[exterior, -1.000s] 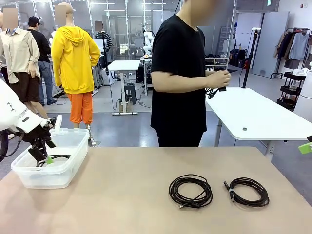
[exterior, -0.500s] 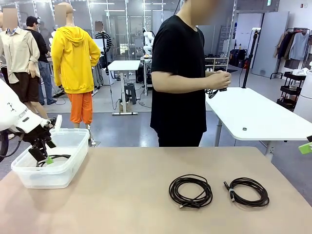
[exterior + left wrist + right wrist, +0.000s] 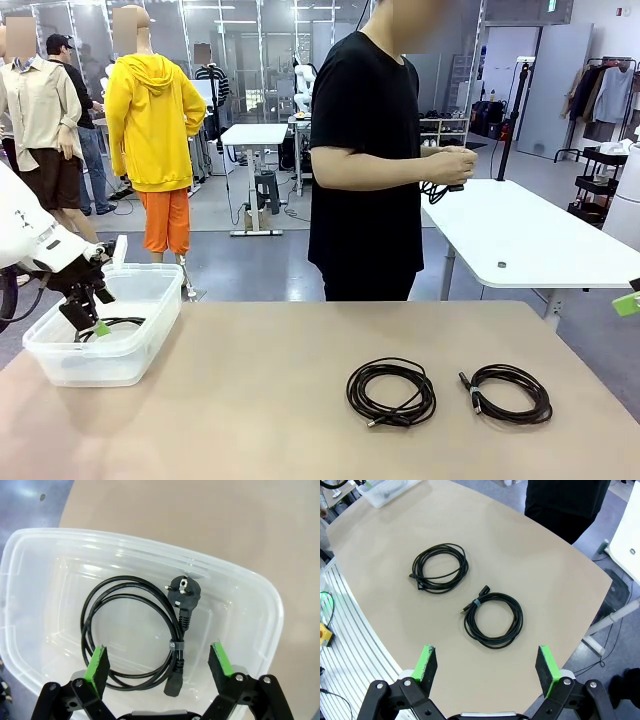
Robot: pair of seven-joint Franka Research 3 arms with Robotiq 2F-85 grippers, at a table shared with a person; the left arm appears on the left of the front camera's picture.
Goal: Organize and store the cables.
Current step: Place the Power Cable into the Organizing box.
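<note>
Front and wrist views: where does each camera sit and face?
Front: between the arms, facing the person across the table; left fingers over the clear bin.
Left wrist: above the bin, looking down on a coiled cable; open left fingers at bottom.
Right wrist: high over the table, looking down on two coiled cables; open right fingers at bottom.
Front and right wrist share both coiled cables and the bin.

Right of the tub, the table lies bare as far as the nearer coil; a second coil sits beyond it. Inside the tub a coiled cable covers much of the floor, and the left gripper, fingers spread, hangs just above it.
</note>
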